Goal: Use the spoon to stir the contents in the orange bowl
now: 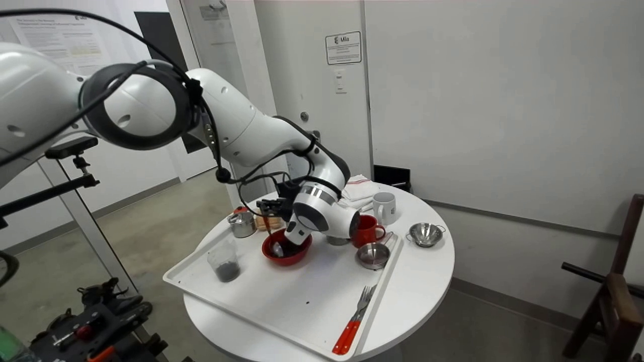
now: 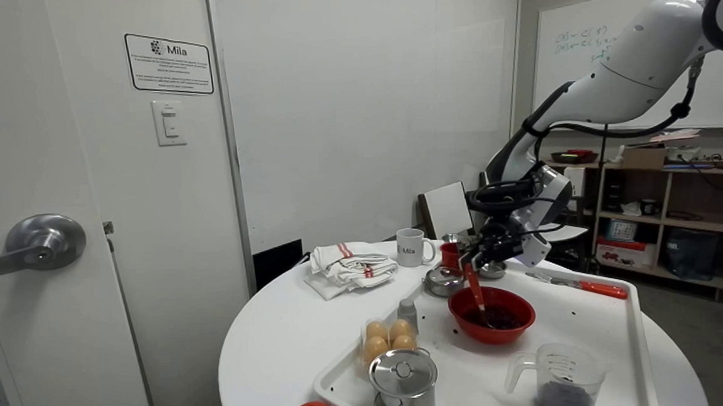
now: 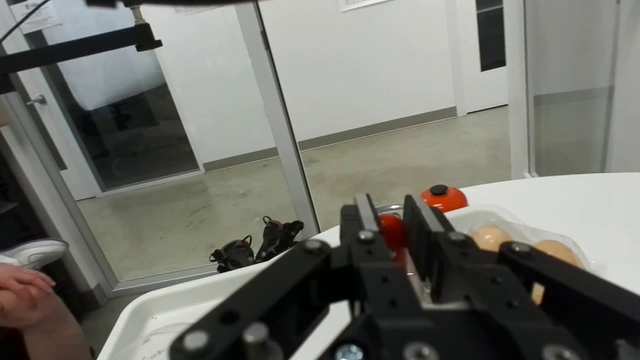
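A white robot arm (image 1: 254, 130) reaches over a round white table (image 2: 270, 359). Its black gripper (image 3: 391, 220) has its two fingers closed around the red handle of a spoon (image 2: 476, 290), pinching it near the top. The spoon leans slightly, its metal head down inside the orange bowl (image 2: 494, 335) (closer to red, really), where dark contents (image 2: 501, 317) lie. The bowl sits on a white tray (image 2: 618, 338). Also on the tray are a clear measuring jug (image 2: 569, 366) with something dark at the bottom, a lidded metal pot (image 2: 404, 395) just beside a carton of eggs (image 2: 389, 342), and, well apart from them, red-handled cutlery (image 1: 347, 336). A white mug (image 2: 409, 250) and folded towels (image 2: 353, 266) rest on the table beyond.
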`<state>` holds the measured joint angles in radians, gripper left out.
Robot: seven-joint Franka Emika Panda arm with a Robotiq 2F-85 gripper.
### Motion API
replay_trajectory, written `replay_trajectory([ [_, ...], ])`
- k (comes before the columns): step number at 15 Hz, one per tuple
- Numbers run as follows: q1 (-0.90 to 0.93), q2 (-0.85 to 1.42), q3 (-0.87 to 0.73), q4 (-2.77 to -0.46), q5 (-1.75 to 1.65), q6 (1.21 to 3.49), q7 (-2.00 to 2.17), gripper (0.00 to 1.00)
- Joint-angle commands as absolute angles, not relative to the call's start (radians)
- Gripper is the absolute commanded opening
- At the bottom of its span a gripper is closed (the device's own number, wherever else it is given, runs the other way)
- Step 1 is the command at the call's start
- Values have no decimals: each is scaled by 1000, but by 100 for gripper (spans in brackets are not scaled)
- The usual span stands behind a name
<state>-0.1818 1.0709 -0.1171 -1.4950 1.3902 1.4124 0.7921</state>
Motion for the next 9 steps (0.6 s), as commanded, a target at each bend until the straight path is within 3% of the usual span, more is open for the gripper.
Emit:
replay_trajectory([
  [1, -134, 1064, -110, -1471, 1344, 1427, 815, 5],
  [9, -200, 1072, -108, -1440, 1384, 1412, 812, 5],
])
